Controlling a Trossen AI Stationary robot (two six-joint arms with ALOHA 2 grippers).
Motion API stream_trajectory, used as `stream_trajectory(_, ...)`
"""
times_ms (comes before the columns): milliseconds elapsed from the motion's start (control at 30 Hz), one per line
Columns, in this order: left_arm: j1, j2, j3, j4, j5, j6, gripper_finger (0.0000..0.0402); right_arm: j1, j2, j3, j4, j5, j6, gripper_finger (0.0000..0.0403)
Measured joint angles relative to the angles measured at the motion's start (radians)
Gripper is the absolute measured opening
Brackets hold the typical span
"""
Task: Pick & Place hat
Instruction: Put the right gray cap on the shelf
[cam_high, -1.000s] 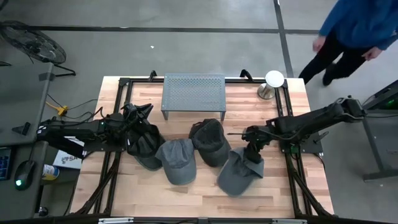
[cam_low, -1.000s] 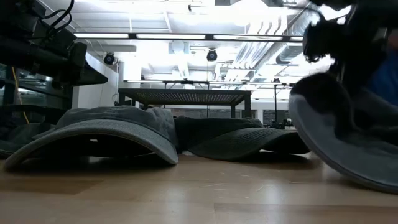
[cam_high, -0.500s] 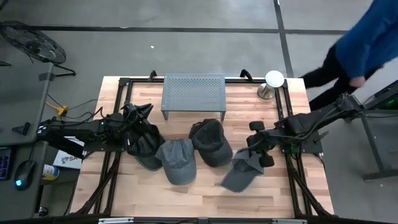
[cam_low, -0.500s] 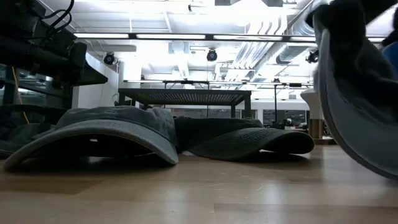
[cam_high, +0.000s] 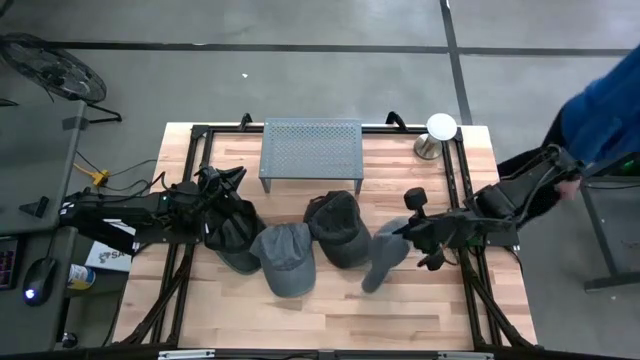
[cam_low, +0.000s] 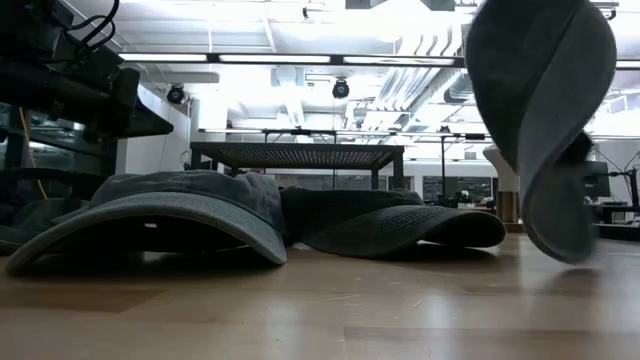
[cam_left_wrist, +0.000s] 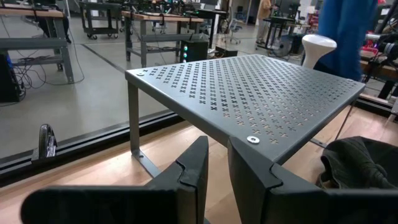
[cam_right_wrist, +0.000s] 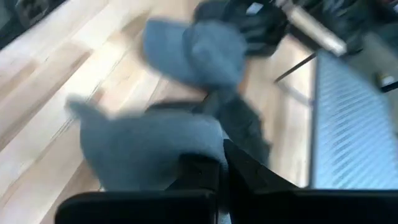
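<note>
Several caps lie on the wooden table: a dark one (cam_high: 232, 236) at the left, a grey one (cam_high: 283, 260) and a dark one (cam_high: 338, 228) in the middle. A further grey hat (cam_high: 383, 256) hangs in the air right of them, with my right gripper (cam_high: 403, 238) shut on it. In the low view this hat (cam_low: 545, 110) hangs brim down, clear of the table. My left gripper (cam_left_wrist: 216, 163) waits level at the table's left by the dark cap, its fingers a narrow gap apart with nothing between them. My right gripper pinches the grey hat's crown cloth (cam_right_wrist: 186, 149) between its two fingers, at the end away from the brim. The fingers slant down from the table's right side. The hat hangs below them, tipped on edge with its brim (cam_low: 560, 225) lowest, lifted clear of the table.
A grey perforated metal stand (cam_high: 311, 150) sits at the table's far middle, also in the left wrist view (cam_left_wrist: 261, 93). A white round-topped post (cam_high: 441, 127) stands at the far right corner. A person in blue (cam_high: 600, 105) is beyond the right edge.
My right gripper has risen and drawn back a little toward the table's right edge, rolling its wrist. The grey hat, which lay on the table under it, is lifted clear and has tipped from flat to hanging brim down. The person has walked right.
</note>
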Motion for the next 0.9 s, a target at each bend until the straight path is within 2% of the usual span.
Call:
stream_trajectory(200, 0.000, 0.000, 0.000, 0.000, 0.000, 0.000, 0.0061, 0.044, -0.048, 0.000, 0.177, 0.172, -0.065, 0.0000)
stream_trajectory(333, 0.000, 0.000, 0.000, 0.000, 0.000, 0.000, 0.0061, 0.040, -0.066, 0.000, 0.297, 0.204, -0.135, 0.0000)
stream_trajectory(433, 0.000, 0.000, 0.000, 0.000, 0.000, 0.000, 0.0061, 0.012, -0.072, 0.000, 0.392, 0.171, -0.188, 0.0000)
stream_trajectory(633, 0.000, 0.000, 0.000, 0.000, 0.000, 0.000, 0.0061, -0.059, -0.079, 0.000, 0.544, 0.014, -0.251, 0.0000)
stream_trajectory(900, 0.000, 0.000, 0.000, 0.000, 0.000, 0.000, 0.0061, -0.186, -0.077, 0.000, 0.582, -0.059, -0.264, 0.0000)
